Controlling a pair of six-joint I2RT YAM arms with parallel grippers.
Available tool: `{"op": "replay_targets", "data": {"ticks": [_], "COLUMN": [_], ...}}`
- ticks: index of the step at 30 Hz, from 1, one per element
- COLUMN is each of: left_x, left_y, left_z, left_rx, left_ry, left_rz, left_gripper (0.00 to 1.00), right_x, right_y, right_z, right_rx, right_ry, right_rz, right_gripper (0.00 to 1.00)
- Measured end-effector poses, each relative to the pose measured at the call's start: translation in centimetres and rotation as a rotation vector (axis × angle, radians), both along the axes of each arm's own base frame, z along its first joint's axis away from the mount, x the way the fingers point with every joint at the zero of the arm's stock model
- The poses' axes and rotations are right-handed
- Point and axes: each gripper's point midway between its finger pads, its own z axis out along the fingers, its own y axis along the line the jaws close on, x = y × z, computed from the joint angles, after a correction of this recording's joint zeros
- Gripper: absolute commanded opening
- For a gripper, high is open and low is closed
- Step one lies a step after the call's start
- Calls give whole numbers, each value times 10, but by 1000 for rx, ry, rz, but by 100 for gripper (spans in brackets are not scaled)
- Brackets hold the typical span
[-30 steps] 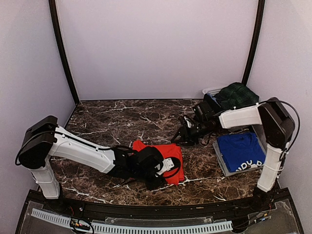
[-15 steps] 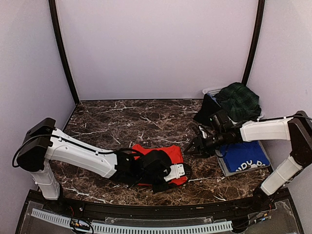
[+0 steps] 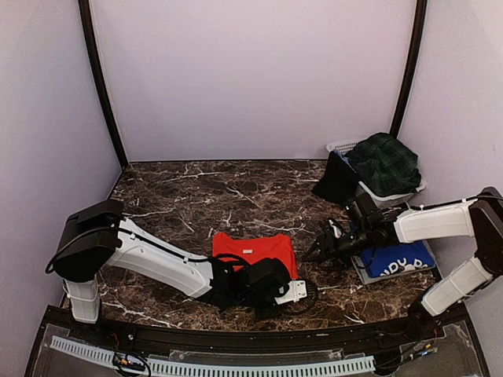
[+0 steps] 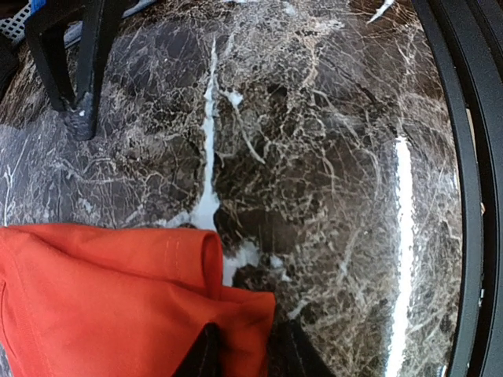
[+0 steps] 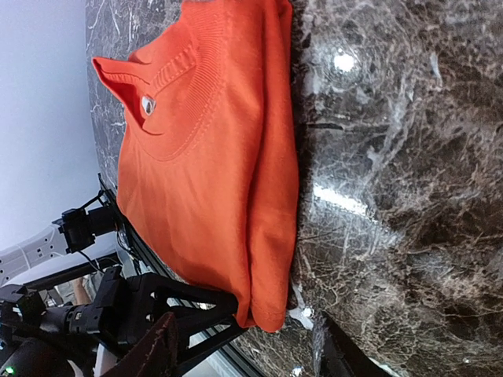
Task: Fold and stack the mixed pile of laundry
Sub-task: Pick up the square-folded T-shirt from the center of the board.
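Left gripper (image 4: 246, 349), stretched low, straddles red-orange T-shirt (image 4: 102, 298).

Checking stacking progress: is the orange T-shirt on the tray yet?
No, the orange T-shirt lies on the table, apart from the tray holding the blue T-shirt.

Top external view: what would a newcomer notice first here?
The folded red-orange T-shirt at front centre grabs the eye, with the left hand at its near right corner and the right hand open beside it. Next, the green tartan skirt heaped on the white basket at back right.
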Motion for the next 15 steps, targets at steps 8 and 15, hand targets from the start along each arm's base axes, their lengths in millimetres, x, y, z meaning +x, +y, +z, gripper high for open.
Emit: {"op": "replay_targets", "data": {"ticks": [8,15], "left_x": [7,20], "left_y": [-5,-8], "left_z": [3,33], "left_rx": [-29,-143], "left_ry": [-23,-35], "left_rz": [21,61], "left_gripper": [0,0], "right_x": [-7,-14], "right_y": [6,26], "right_z": [-9,-13], "right_rx": [39,72], "right_ry": [64,98], "right_rz": [-24,-2], "right_gripper": [66,68]}}
